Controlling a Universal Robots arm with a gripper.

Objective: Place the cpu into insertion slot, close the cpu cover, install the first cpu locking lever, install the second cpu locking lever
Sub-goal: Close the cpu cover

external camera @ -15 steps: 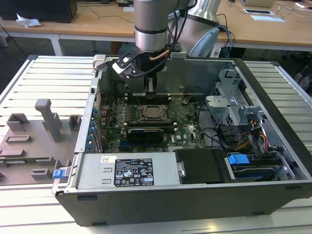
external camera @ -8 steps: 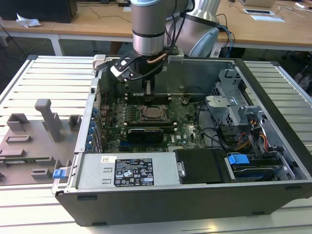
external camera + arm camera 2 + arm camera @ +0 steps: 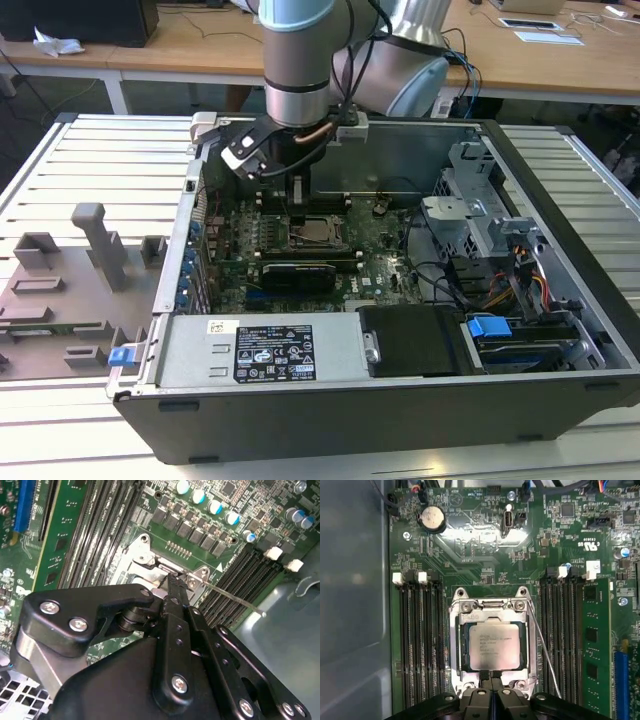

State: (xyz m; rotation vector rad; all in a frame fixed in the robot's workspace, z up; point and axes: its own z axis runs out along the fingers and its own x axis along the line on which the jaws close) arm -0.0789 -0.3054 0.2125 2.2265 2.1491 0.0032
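Now: the pincer (image 3: 490, 676) is closed, fingertips pressed together with nothing between them in both wrist views. Its tip sits at the near edge of the cover (image 3: 455, 645); I cannot tell whether it touches or hovers just above.

The cpu (image 3: 495, 646) lies just ahead of the tip, flat in the slot (image 3: 461, 605) and visible through the cover's window. The cover is down and frames it on all sides.

Judgement: the closed fingers work as one narrow poker, suited to pressing a plate or nudging a wire rather than gripping.

One lever (image 3: 546, 652), a thin wire, runs past the side of the pincer. It angles away from the slot over the memory slots (image 3: 565, 645), so it looks unlatched.

Seating and cover look done; locking does not.

In the exterior view the pincer (image 3: 298, 200) points straight down, probably for a square push.
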